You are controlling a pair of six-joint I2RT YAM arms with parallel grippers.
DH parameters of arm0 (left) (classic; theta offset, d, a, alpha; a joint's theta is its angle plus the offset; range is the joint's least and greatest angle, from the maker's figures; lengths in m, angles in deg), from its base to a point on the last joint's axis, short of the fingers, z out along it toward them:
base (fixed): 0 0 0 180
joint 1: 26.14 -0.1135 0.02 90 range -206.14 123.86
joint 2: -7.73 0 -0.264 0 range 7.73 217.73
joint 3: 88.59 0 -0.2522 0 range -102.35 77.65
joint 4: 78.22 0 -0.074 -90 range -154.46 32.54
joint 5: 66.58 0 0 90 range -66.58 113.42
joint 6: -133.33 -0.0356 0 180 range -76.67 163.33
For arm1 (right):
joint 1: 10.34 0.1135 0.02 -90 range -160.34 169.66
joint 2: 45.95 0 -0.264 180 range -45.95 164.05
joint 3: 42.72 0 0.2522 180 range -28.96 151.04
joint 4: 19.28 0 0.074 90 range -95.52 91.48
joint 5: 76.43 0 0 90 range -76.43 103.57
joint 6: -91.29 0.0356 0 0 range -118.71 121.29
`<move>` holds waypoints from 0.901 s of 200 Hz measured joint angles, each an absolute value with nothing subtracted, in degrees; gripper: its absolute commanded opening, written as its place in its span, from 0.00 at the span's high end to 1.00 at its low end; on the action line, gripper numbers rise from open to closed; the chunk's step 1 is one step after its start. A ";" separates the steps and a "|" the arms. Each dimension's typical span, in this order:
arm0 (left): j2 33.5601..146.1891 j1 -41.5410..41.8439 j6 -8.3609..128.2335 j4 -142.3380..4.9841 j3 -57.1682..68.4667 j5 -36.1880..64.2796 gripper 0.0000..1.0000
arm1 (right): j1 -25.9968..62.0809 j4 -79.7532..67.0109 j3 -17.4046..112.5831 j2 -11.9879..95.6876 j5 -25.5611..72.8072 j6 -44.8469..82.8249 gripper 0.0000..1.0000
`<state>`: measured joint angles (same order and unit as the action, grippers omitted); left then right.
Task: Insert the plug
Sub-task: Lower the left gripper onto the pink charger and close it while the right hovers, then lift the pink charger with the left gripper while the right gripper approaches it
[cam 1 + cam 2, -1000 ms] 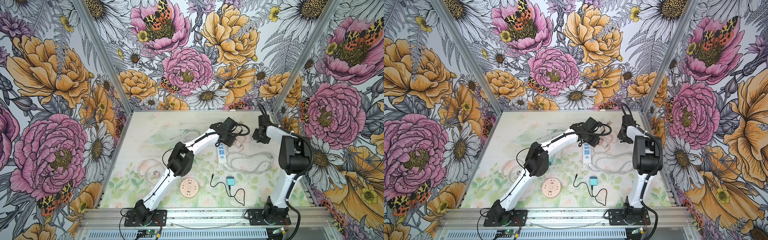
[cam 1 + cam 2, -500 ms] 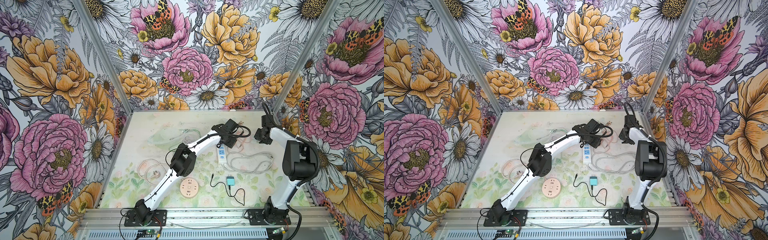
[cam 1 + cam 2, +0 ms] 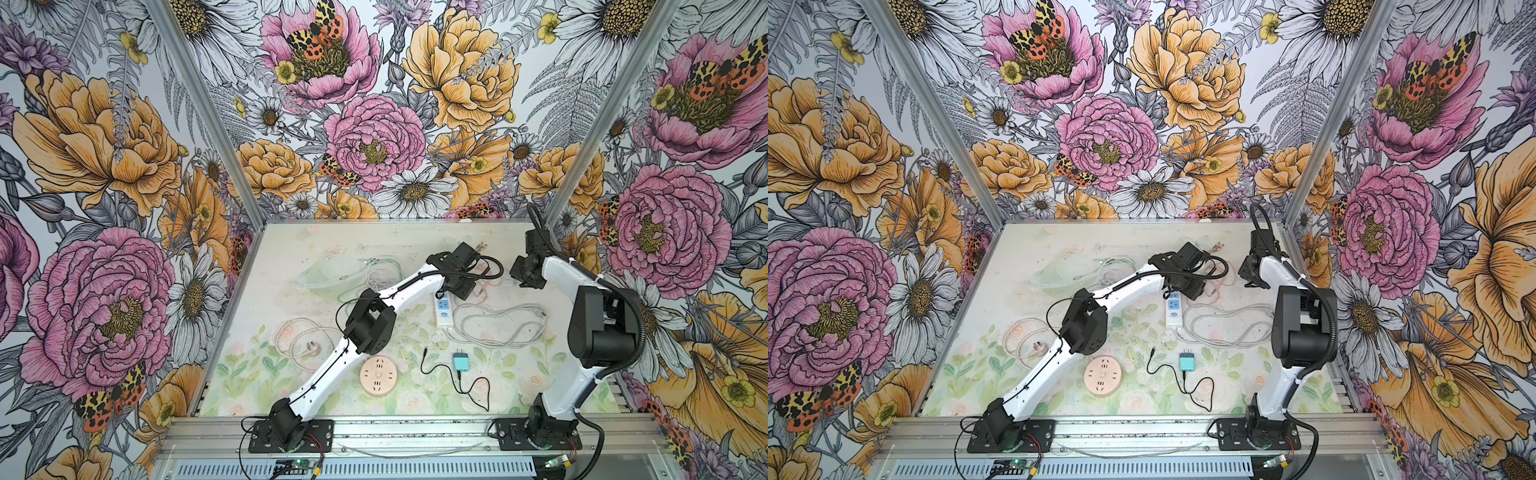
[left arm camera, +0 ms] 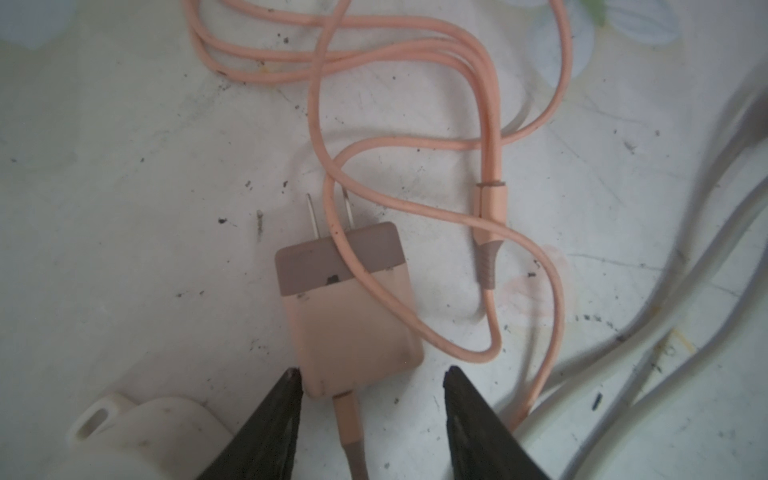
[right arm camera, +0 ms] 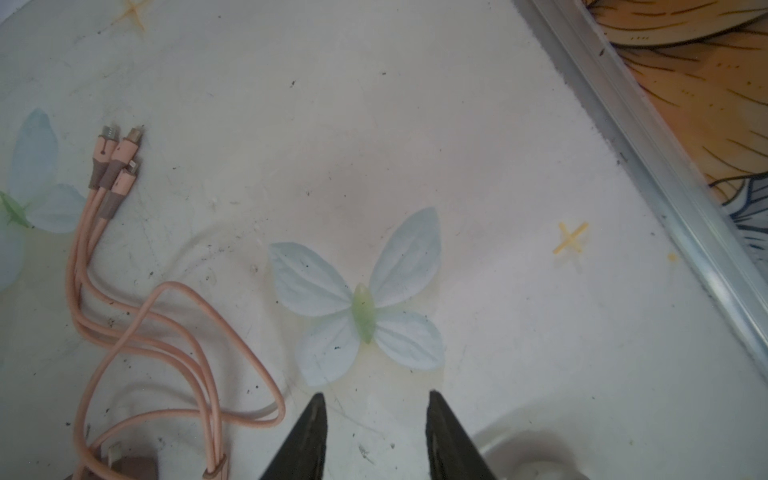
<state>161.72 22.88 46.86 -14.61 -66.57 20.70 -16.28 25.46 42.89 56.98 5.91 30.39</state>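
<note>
The plug is a pink charger block with two metal prongs, lying flat on the table with its pink cable looped across it. My left gripper is open and straddles the plug's cable end; one fingertip overlaps its corner in my wrist view. In both top views the left gripper hangs just past the far end of the white power strip. My right gripper is open and empty over a printed butterfly, to the right of the left gripper.
A round pink socket, a teal adapter on a black lead, a coiled white cord and a pale coiled cord lie on the table. Three pink connector tips rest near the right gripper. A metal frame rail borders the table.
The right arm has swung right, its elbow nearer the side wall. The left arm has shifted slightly right over the plug, and both grippers have opened a little.
</note>
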 measured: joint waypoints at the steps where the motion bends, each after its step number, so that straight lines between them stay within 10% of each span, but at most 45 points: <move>1: 161.72 22.88 46.90 -14.61 -66.57 20.74 0.43 | -16.28 25.46 42.87 56.96 5.91 30.39 0.59; 93: 163.98 23.16 50.86 -16.64 -68.52 23.36 0.44 | -16.25 25.46 41.21 55.80 6.35 30.81 0.58; 123: 164.33 23.25 52.00 -18.26 -68.52 25.05 0.63 | -16.25 25.44 40.62 54.95 6.76 30.81 0.57; 180: 162.82 23.25 51.71 -19.79 -65.52 26.88 0.65 | -16.19 25.46 39.57 52.13 8.34 30.81 0.57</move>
<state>162.82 23.25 51.71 -19.79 -65.52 26.88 -16.19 25.46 39.57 52.13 8.34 30.81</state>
